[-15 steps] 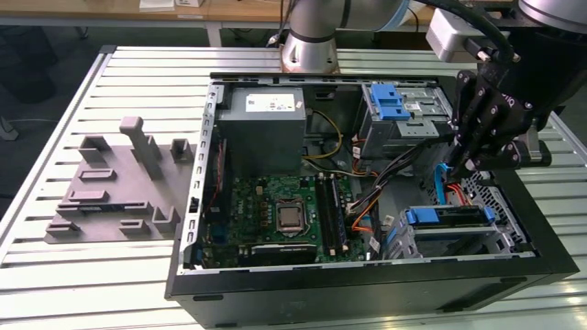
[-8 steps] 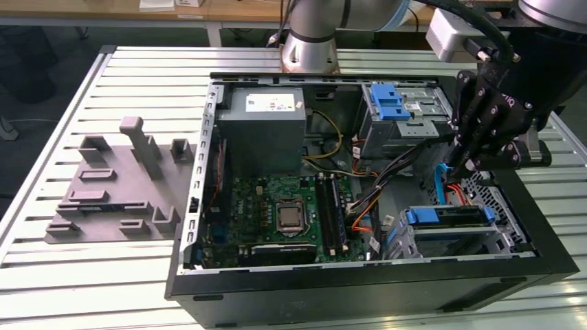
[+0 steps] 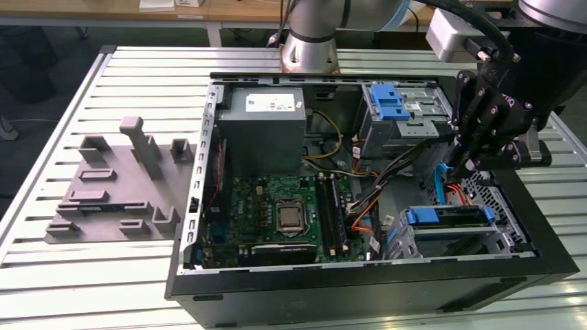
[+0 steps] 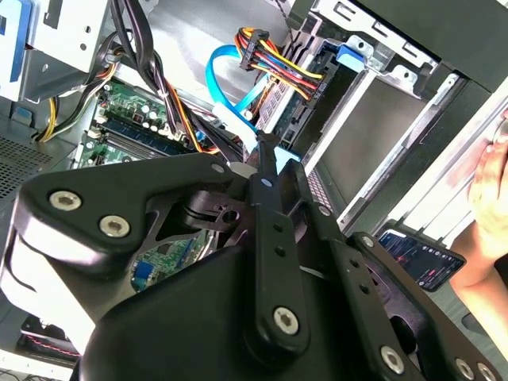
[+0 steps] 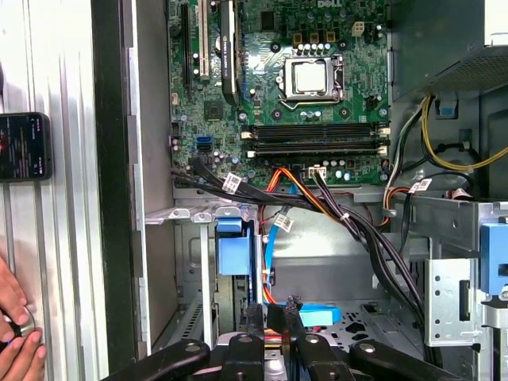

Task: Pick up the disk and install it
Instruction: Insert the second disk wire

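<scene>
Disk (image 3: 449, 216) sits edge-up in the lower drive cage at the corner of the computer case (image 3: 367, 289) on the exterior view's right, its blue carrier frame facing up; in the first wrist view the same disk (image 5: 234, 246) stands in its slot with the blue frame end showing. The pincer (image 3: 469, 165) hangs inside the case above and just beside that cage, not touching the disk. In both wrist views the pincer (image 5: 274, 305) (image 4: 266, 151) has its fingers a little apart, with nothing seen between them. A small blue part (image 5: 317, 315) lies just beside the fingertips, and a blue flat cable (image 3: 442, 184) runs down past them. Bundled wires (image 5: 349, 222) cross between the cage and the motherboard (image 3: 275, 220), which covers the case floor. A grey power-supply box (image 3: 266, 130) occupies the far corner, and an upper drive cage with a blue latch (image 3: 390, 103) stands beside it. The case rests on a slatted tabletop (image 3: 92, 289), with a grey moulded fixture (image 3: 119, 185) well apart on the exterior view's left. A phone (image 5: 24, 147) lies on the tabletop outside the case, near a person's hand (image 5: 16, 333).
</scene>
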Available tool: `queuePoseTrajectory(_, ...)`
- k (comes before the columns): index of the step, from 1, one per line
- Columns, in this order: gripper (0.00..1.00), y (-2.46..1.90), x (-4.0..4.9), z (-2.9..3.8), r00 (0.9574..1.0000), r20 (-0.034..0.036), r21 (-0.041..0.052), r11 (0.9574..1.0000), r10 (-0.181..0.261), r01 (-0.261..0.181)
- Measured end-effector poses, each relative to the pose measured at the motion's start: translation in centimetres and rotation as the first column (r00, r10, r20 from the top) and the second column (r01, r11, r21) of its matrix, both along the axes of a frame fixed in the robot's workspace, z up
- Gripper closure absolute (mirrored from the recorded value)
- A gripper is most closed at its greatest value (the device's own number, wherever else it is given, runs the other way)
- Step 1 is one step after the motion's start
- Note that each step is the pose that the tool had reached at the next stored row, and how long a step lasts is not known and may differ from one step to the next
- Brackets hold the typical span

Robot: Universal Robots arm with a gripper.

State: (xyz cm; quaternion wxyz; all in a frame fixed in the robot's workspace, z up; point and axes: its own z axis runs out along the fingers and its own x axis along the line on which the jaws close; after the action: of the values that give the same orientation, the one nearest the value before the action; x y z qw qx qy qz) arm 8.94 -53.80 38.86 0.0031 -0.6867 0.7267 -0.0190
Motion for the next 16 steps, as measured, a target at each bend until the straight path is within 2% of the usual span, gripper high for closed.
queuePoseTrajectory(5,0.76,0.01,0.0,-0.01,1.0,0.0001,-0.0011,1.0,0.0,0.0)
queuePoseTrajectory(10,0.76,0.04,0.0,-0.04,1.0,0.0018,-0.0117,0.9999,0.0,0.0)
queuePoseTrajectory(16,0.76,0.45,0.0,-0.44,1.0,0.0019,-0.0119,0.9999,0.0,0.0)
